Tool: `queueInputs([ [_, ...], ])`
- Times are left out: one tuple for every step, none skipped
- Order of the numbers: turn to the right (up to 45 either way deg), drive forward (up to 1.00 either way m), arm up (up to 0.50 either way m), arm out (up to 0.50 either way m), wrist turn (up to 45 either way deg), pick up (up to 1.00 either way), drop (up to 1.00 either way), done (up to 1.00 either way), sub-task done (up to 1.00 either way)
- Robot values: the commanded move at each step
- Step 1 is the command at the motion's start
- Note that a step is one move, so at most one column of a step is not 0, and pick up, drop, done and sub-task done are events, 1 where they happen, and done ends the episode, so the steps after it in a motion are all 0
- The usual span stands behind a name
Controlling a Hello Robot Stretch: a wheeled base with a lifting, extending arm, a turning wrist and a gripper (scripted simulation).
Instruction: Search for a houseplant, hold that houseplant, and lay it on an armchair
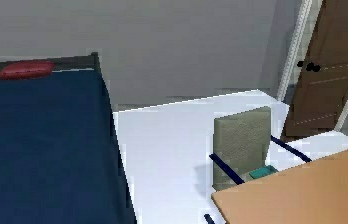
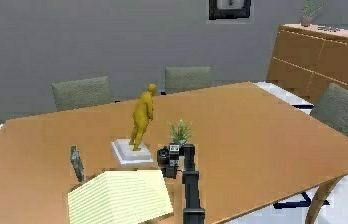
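Gripper (image 2: 168,158): at the far end of the arm (image 2: 191,186), reached out low over the wooden table (image 2: 262,140); a potted plant stands on the tabletop right behind it, so it cannot be told whether it holds anything, nor how its fingers are set
Houseplant (image 2: 181,132): a small green tuft, upright on the table just beyond the gripper; whether the two touch cannot be told
Why the arm sits here: the robot appears parked alongside the table so the arm can come at the plant from the near edge, on the side away from its tall neighbour
Statue (image 2: 142,118): a golden figure on a white base, just beside the plant; the likeliest thing to be knocked during a lift
Book (image 2: 117,196): open, pale yellow pages, at the near edge to the left of the arm, with a small dark upright object (image 2: 77,163) beside it
Chairs (image 2: 82,93): grey-green seats drawn up around the table; they have armrests, so the armchair can be one of these
Sideboard (image 2: 317,60): wooden, along the far wall, well apart from the arm, with a second plant (image 2: 309,12) on top; the table plant is the easier reach
Ahead: a navy bed (image 1: 42,140) with a red pillow (image 1: 24,70), and a brown door (image 1: 332,70)
Stage: judged to be the grasp, with carry and set-down still to come
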Motion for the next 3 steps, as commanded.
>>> queueInputs([
  [0.0, 0.0, 0.0, 0.0, 0.0, 1.0, 0.0, 0.0, 0.0],
  [0.0, 0.0, 0.1, 0.0, 0.0, 0.0, 0.0, 0.0, 0.0],
  [0.0, 0.0, 0.22, 0.0, 0.0, 0.0, 0.0, 0.0, 0.0],
])
